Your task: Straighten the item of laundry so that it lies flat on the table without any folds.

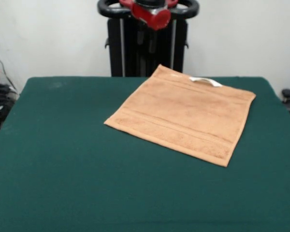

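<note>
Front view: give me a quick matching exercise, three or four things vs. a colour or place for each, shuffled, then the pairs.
Things:
1. towel
2. table
3. loop tag
4. pedestal

Descriptions:
A. dark green, fills most of the picture
B. white, at the towel's far edge
C. black, upright behind the table's far side
D. orange-tan, spread flat right of centre, woven bands near two edges

Pairs: 1-D, 2-A, 3-B, 4-C

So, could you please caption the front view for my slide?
Orange-tan towel lying flat and unfolded on the green table, white loop tag at its far edge.
</note>
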